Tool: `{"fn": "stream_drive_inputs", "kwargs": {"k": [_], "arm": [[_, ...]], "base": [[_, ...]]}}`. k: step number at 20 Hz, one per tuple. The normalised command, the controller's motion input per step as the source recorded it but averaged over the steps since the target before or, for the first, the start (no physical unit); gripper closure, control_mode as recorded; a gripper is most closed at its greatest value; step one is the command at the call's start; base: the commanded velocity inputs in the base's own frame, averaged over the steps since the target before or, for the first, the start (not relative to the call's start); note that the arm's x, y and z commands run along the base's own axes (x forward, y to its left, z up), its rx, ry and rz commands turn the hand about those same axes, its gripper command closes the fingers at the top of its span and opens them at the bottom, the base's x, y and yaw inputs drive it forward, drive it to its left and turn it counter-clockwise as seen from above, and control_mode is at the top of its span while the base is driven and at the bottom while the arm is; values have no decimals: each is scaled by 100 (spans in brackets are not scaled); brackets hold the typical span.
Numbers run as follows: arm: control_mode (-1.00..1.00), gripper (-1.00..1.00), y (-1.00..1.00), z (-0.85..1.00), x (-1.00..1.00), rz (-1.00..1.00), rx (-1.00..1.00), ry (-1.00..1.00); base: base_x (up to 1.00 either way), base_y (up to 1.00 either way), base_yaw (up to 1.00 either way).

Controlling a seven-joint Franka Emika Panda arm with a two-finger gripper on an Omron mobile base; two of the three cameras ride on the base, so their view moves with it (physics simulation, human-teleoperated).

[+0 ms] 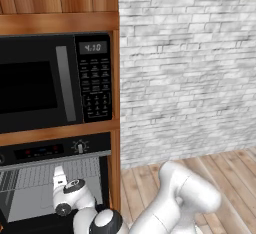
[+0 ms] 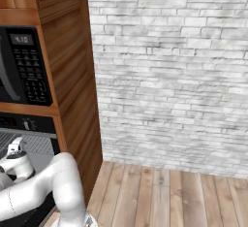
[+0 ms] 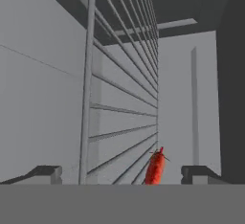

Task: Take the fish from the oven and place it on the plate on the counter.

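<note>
Pincer [image 3: 121, 174] wide open inside oven [image 1: 55, 150], fish [image 3: 155, 166] still beyond its tips.

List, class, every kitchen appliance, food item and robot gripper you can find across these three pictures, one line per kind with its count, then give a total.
Appliances: 2, the microwave and the oven beneath it.
Food items: 1, the fish lying on the oven's wire rack.
Grippers: 1, the gripper, open, inside the oven.
Total: 4

Red-orange fish [image 3: 155, 167], grey wire rack [image 3: 119, 98], black oven [image 1: 55, 150], wooden cabinet [image 2: 72, 75].
</note>
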Motion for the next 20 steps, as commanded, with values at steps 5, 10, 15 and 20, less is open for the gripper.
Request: {"fn": "stream_drive_inputs", "kwargs": {"k": [5, 10, 15, 20], "arm": [[-100, -100, 33, -62, 31, 4, 0, 5], [-100, -100, 31, -33, 42, 1, 0, 0], [-100, -100, 28, -51, 40, 1, 0, 3], [-100, 100, 20, -37, 8, 1, 0, 0]], "base": [[0, 0, 0], [0, 0, 0], [0, 0, 0], [0, 0, 0]]}}
